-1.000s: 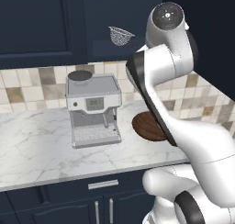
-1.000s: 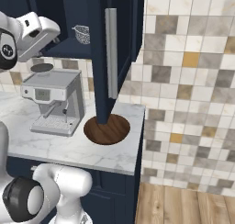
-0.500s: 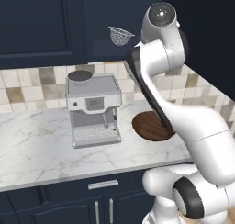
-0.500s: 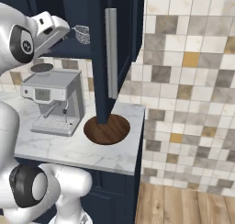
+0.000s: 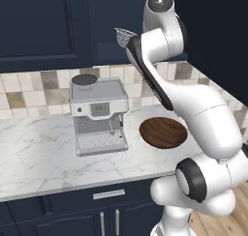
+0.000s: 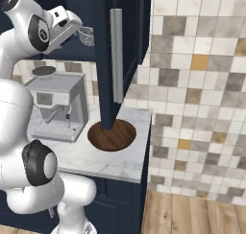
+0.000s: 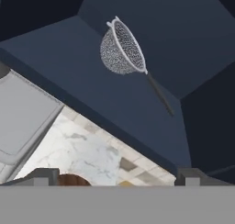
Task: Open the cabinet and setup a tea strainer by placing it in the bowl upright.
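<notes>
The cabinet (image 6: 106, 60) stands open, its door swung out edge-on with the long silver handle (image 6: 116, 55) facing me. Inside, the tea strainer (image 7: 121, 48) lies on the shelf, mesh cup to the left and dark handle (image 7: 159, 92) trailing right. It also peeks out beside the arm (image 5: 123, 36) and just past the hand (image 6: 86, 35). My gripper (image 7: 118, 176) is open and empty, a short way in front of the strainer and below it in the hand view. The dark wooden bowl (image 5: 163, 132) sits on the marble counter under the cabinet (image 6: 113, 134).
A silver coffee machine (image 5: 98, 115) stands on the counter left of the bowl. The open door hangs directly over the bowl's far side in the right base view. A tiled wall (image 6: 192, 84) runs behind the counter and on past its open right end.
The arm has swung the hand up and toward the open cabinet, closer to the strainer. The jaws stayed open. Strainer, bowl and door have not moved.
</notes>
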Robot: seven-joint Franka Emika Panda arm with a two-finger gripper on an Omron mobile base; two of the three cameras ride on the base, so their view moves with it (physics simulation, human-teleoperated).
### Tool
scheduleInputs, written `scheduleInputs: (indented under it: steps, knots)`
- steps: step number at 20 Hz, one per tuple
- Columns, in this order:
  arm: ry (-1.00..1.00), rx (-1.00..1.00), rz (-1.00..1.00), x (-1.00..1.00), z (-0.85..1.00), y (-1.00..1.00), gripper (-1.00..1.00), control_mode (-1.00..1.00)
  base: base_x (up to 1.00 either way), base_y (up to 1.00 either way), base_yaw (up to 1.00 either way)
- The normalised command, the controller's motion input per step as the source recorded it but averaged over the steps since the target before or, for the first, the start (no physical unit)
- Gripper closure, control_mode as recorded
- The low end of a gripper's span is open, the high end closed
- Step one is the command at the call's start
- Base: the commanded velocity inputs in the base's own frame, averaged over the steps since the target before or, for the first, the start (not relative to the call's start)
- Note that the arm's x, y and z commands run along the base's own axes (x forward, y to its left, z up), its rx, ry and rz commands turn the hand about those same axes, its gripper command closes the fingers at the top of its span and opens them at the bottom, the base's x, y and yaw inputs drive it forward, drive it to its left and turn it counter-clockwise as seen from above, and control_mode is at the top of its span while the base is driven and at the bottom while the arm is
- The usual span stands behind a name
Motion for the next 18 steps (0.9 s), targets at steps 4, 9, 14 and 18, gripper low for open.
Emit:
scheduleInputs:
  steps: [4,9,14,18]
  knots:
    - [0.00,-0.02,0.05,0.61,0.00,0.00,-1.00,-1.00,0.00,0.00,0.00]
    - [0.01,-0.10,0.06,0.52,0.00,0.00,-1.00,-1.00,0.00,0.00,0.00]
    - [0.04,-0.13,0.01,0.29,0.00,0.02,-1.00,-1.00,0.00,0.00,0.00]
    - [0.02,-0.06,0.01,0.24,0.00,0.12,-1.00,-1.00,0.00,0.00,0.00]
